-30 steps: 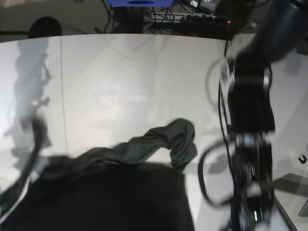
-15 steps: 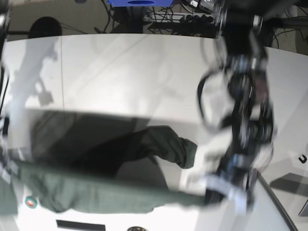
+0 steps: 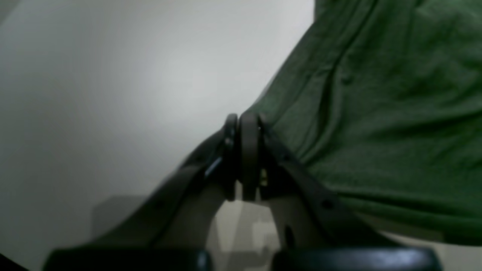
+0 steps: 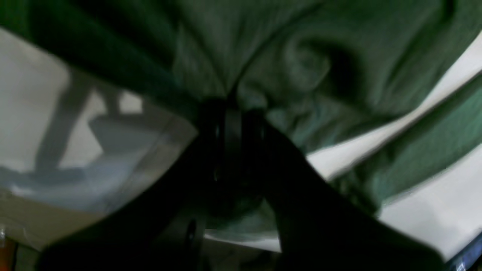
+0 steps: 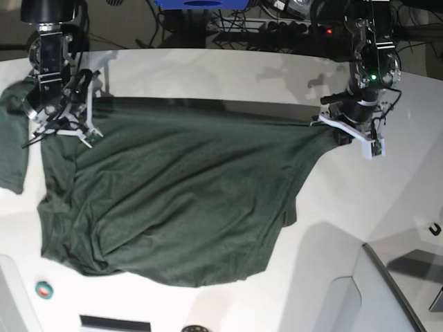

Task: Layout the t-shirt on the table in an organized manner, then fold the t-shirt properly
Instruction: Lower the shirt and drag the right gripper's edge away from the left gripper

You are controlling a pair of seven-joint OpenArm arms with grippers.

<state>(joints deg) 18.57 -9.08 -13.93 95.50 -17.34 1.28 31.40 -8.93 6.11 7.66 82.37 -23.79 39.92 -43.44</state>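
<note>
Both grippers pinched tight on cloth. Left gripper (image 3: 243, 124) fingers pressed together, a corner of the t-shirt (image 5: 173, 200) caught between them; in base view it sits at right (image 5: 339, 124). Right gripper (image 4: 231, 113) also clamped, green fabric bunched at its tips; in base view at left (image 5: 62, 121). Shirt now stretched taut between the two arms, top edge a straight line across the far part of the table (image 5: 228, 76), body spread wide and hanging toward the camera, hem wrinkled at the bottom. One sleeve droops past the right gripper at the far left edge. Change from a second ago: then the shirt was a broad dark sheet held up at the table's near side, a crumpled part trailing behind it, arms blurred; half a second ago still partly lifted. Small round red-green item (image 5: 45, 290) near the bottom-left corner.
</note>
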